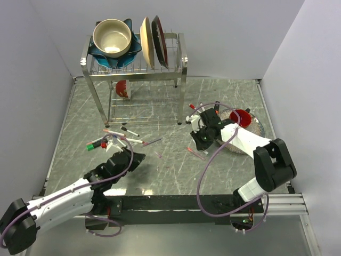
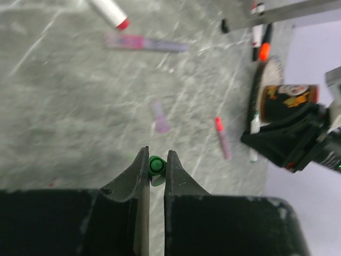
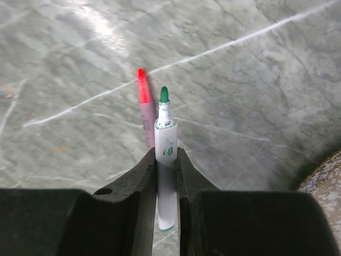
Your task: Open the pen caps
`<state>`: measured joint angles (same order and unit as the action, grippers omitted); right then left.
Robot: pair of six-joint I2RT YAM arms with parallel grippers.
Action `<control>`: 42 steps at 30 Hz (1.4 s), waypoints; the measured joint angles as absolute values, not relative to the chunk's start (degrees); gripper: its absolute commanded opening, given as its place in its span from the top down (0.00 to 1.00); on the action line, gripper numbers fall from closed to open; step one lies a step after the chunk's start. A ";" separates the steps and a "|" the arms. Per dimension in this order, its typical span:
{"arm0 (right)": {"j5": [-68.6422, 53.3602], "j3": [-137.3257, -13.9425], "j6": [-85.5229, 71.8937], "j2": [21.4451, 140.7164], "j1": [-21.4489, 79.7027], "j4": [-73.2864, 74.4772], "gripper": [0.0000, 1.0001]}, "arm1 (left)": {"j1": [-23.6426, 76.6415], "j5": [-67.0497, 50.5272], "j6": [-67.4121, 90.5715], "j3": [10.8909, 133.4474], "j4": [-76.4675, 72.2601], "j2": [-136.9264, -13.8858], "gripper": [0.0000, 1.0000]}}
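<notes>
My left gripper is shut on a small green pen cap, held just above the table; it shows in the top view left of centre. My right gripper is shut on a white-barrelled pen whose green tip is bare and points away; it shows in the top view right of centre. A pink pen with a red tip lies on the table right beside it. A loose pink cap lies between the arms. Several more pens lie in a cluster at the left.
A metal dish rack with bowls and plates stands at the back. A speckled plate with a red cup sits at the right, behind my right arm. Another pink pen and a red-capped white pen lie ahead of the left gripper.
</notes>
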<state>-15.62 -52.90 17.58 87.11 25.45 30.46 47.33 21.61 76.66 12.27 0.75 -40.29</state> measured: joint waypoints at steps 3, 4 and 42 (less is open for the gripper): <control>-14.57 -52.93 17.37 88.68 25.23 30.28 0.82 | 47.33 20.56 76.53 10.02 0.40 -40.86 0.92; -14.46 -52.93 17.37 89.19 25.21 30.28 0.81 | 47.33 20.29 76.53 9.63 0.10 -41.39 0.92; -23.79 -54.48 17.82 82.98 14.06 31.81 0.46 | 44.25 12.38 70.32 15.14 -13.85 -59.61 0.22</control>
